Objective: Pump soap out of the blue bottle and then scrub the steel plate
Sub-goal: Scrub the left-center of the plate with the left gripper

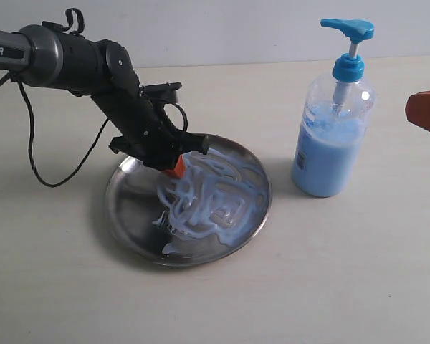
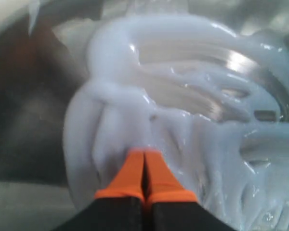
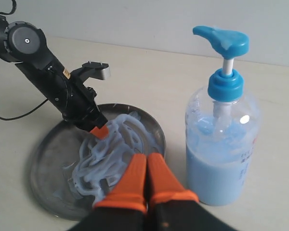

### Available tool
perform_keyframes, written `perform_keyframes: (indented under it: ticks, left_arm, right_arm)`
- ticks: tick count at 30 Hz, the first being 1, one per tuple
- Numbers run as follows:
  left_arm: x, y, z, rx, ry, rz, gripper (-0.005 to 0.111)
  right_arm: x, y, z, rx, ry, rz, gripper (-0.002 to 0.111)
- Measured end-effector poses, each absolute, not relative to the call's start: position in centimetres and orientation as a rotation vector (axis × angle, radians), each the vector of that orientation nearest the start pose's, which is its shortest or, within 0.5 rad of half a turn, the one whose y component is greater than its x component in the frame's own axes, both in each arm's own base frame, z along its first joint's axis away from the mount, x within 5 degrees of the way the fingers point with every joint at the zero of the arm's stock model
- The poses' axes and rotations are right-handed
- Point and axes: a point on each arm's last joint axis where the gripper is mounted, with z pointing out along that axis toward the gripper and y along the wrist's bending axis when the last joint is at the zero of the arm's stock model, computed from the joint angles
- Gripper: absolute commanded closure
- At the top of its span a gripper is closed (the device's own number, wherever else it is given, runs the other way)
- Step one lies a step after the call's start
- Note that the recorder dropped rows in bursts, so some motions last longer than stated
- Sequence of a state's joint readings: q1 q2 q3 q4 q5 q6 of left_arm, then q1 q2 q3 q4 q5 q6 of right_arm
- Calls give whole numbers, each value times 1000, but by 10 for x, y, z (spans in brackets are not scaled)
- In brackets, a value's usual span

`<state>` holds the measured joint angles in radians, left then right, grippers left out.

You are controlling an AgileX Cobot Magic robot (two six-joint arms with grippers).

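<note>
Exterior view: left end effector [image 1: 175,168] pressed together, tips in soap [image 1: 215,190]; right end effector [image 3: 145,161] also pressed together, off the plate.

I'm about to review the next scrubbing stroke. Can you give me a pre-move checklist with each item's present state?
1. Pale blue creamy soap is on the round shiny steel plate: ok, smeared over the middle and right side.
2. Left end effector is shut with its tips in the soap: ok.
3. Right end effector is shut, empty and off the plate: ok.
4. Clear plastic bottle with a blue pump head stands upright, apart from the plate: ok.
5. Soap covers the whole plate: not ok, the left part is bare.
6. Tips press on the metal: cannot tell.
</note>
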<state>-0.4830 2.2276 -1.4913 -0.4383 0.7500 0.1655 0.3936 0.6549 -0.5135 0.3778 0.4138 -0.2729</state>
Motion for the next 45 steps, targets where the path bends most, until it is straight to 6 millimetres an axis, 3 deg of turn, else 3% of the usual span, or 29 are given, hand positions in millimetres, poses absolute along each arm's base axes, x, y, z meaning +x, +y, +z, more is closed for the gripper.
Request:
perform_keyframes:
  ticks: [10,20,24,31,45]
  left_arm:
    - [358,-224,108,625,3069,-545,107]
    - [336,-248,127,835,3026,-526,107]
    - [331,-252,124,865,3022,-506,107]
    - [331,-248,112,834,2982,-463,107]
    - [350,-252,113,743,2773,-433,107]
  right_arm:
    - [117,63,295,-423,1991,443,108]
    - [117,63,295,-428,1989,439,108]
    - [117,63,295,-428,1989,439,108]
    - [117,63,295,-428,1989,439,108]
    - [117,63,296,-426,1990,443,108]
